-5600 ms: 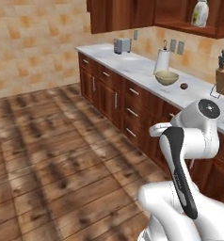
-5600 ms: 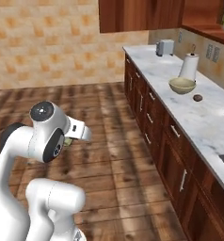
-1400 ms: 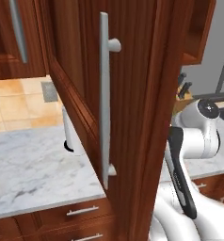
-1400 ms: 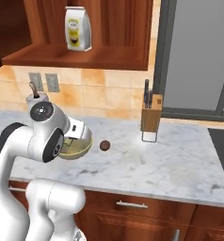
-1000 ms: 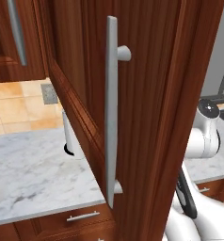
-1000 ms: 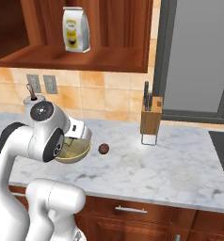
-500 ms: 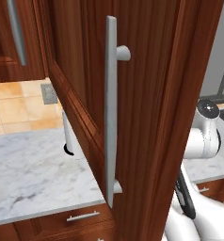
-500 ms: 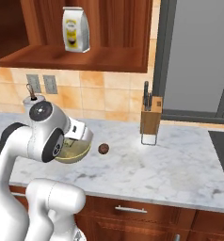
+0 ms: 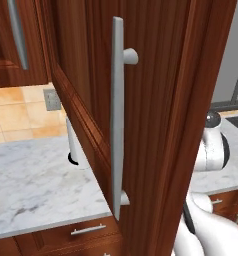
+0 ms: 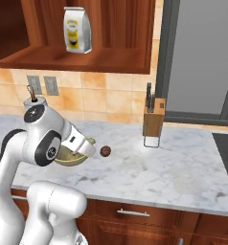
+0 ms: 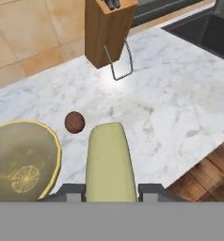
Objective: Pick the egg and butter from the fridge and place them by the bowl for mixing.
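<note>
My gripper [image 11: 110, 192] is shut on the butter [image 11: 110, 162], a pale yellow-green stick that juts forward from between the fingertips [image 11: 71, 193], above the marble counter [image 11: 180, 122]. The tan-olive bowl [image 11: 22, 160] sits just left of the butter in the hand view. The reddish-brown egg [image 11: 75, 122] lies on the counter beside the bowl's rim. In the right base view the hand [image 10: 80, 143] hangs over the bowl [image 10: 70, 158], with the egg [image 10: 105, 151] a little to its right. The fridge is out of view.
A wooden knife block [image 10: 153, 120] stands at the back of the counter, right of the egg. A dark recess [image 11: 203, 28] lies in the counter at far right. A white bag with a yellow label [image 10: 76, 29] sits on the shelf above. A wooden door with a grey bar handle [image 9: 117, 120] stands close in the left base view.
The base has driven from the open floor up to the counter with the bowl. Over the last second the arm and the butter have shifted slightly; the egg has stayed put.
</note>
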